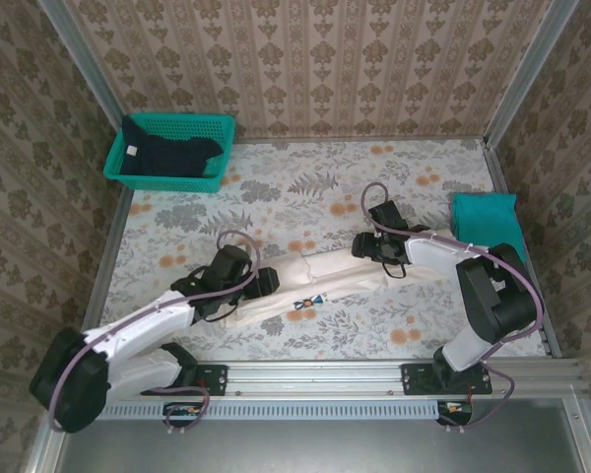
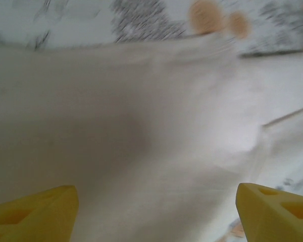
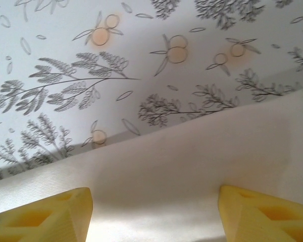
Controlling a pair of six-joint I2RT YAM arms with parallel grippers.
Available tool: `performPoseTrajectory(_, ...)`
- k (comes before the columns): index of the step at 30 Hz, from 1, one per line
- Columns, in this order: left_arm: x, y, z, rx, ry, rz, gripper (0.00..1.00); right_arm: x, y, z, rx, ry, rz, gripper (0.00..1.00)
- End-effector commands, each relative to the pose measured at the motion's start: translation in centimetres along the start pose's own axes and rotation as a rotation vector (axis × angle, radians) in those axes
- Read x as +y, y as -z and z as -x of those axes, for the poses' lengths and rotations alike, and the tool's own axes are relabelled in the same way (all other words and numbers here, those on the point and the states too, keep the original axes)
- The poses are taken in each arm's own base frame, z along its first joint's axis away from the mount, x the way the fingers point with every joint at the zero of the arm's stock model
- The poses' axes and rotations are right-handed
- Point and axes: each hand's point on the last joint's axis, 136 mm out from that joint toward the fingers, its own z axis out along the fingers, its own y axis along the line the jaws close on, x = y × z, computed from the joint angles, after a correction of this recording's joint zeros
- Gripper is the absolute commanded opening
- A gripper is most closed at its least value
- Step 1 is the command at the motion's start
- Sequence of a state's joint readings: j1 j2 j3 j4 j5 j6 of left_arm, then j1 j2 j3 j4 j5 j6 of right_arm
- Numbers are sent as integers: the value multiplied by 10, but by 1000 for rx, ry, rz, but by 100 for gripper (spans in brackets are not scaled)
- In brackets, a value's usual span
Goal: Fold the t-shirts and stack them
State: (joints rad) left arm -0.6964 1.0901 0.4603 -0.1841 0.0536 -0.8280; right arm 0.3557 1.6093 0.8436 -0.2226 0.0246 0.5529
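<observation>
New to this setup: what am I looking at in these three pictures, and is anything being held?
Two robot arms, left and right, are bolted at the near edge of a table. One picture looks down from above and behind them; the other two come from cameras on each wrist, where the yellow wedges are claw fingers. A cream-white t-shirt lies between the arms, a folded teal t-shirt sits at the right edge, and a navy t-shirt lies in a teal basket, far left. The left claw and right claw both stand open over the cream-white t-shirt, holding nothing.
</observation>
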Motion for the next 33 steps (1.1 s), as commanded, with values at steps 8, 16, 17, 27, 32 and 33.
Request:
performPoseTrajectory(8,57,-28,13,44,182,-4,81,-32,-6,-9,52,-23,-127,67)
performPoseTrajectory(16,54,-49,80,44,36,42,83,-14,-4,-38,145,12,-66,68)
performPoseTrajectory(17,56,-57,87,49,30,51,83,-10,-4,-45,159,15,-56,68)
performPoseTrajectory(27,53,-106,144,51,25,37,84,39,7,-97,207,81,44,68)
performPoseTrajectory(32,35,-115,175,28,6,4,84,45,20,-78,106,90,42,67)
performPoseTrajectory(33,33,-112,179,18,2,4,84,43,27,-70,71,89,29,67)
